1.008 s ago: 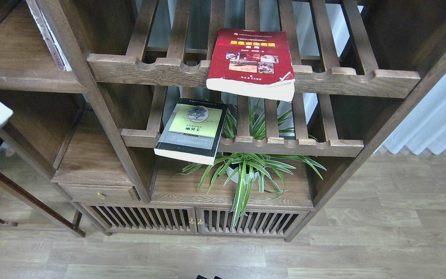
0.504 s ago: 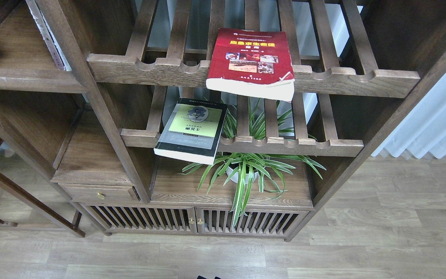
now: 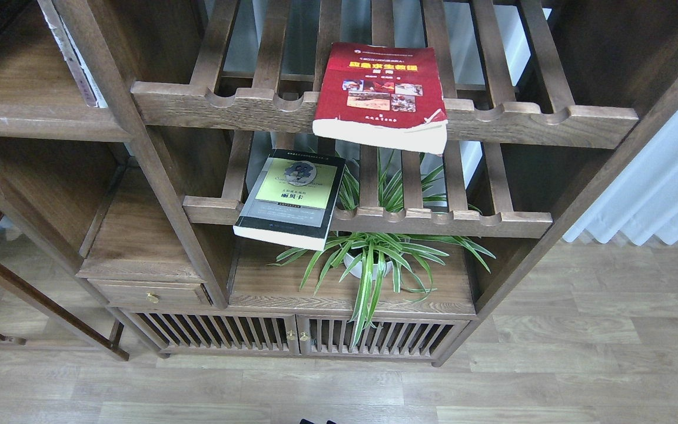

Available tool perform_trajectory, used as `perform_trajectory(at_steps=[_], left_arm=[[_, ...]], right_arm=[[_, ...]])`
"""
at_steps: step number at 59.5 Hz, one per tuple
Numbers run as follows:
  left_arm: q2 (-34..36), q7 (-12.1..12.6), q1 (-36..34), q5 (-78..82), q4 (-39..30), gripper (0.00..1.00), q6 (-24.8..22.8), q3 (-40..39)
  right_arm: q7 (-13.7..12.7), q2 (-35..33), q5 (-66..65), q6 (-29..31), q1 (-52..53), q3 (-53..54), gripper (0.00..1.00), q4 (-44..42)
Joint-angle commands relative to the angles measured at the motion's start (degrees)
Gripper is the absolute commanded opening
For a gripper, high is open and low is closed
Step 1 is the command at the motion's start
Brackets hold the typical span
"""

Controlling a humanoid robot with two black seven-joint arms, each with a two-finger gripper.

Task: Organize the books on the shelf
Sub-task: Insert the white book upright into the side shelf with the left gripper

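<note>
Two paperbacks lie flat on the slatted racks of a dark wooden bookcase; neither pincer shows in the head view, so whether they are open or closed cannot be told.

The potted plant (image 3: pixel 374 259) stands on the bookcase's lower board; directly above it, on the upper rack (image 3: pixel 386 115), rests the thick red book (image 3: pixel 381 88), its page edge jutting past the scalloped front rail; above and to the left of the plant, the black-bordered book (image 3: pixel 295 194) with a yellow-green panel lies on the lower rack (image 3: pixel 433 222), its near corner overhanging the rail; far up and left of the plant, the solid flat shelf (image 3: pixel 27 112) holds what may be a white book (image 3: pixel 71 53) leaning upright against the frame, though only a thin edge is visible.
</note>
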Motion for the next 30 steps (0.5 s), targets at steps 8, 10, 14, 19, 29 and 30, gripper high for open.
perform_trajectory(at_steps=[8,10,14,19,29,30], left_arm=[[-7.8,-0.1,-8.2,1.0,8.6,0.08,0.0,6.4],[-8.2,-0.2,-8.7,1.0,9.2,0.08,0.0,7.2],[-8.9,-0.2,-8.9,1.0,9.5,0.11,0.0,7.9],[-9.4,-0.1,-8.8,1.0,9.5,0.18,0.0,8.7],[-9.5,-0.3,-7.6,0.2,9.0,0.73,0.0,8.7],[-9.4,-0.4,-7.4,0.1,9.0,0.75,0.0,8.5]], right_arm=[[0.1,0.0,0.0,0.0,-0.1,0.1,0.99,0.0],[0.1,0.0,0.0,0.0,-0.1,0.1,0.99,0.0],[0.2,0.0,0.0,0.0,-0.1,0.1,0.99,0.0],[0.3,0.0,0.0,0.0,-0.1,0.1,0.99,0.0],[0.6,0.0,0.0,0.0,-0.1,0.2,0.99,0.0],[0.6,0.0,0.0,0.0,-0.1,0.2,0.99,0.0]])
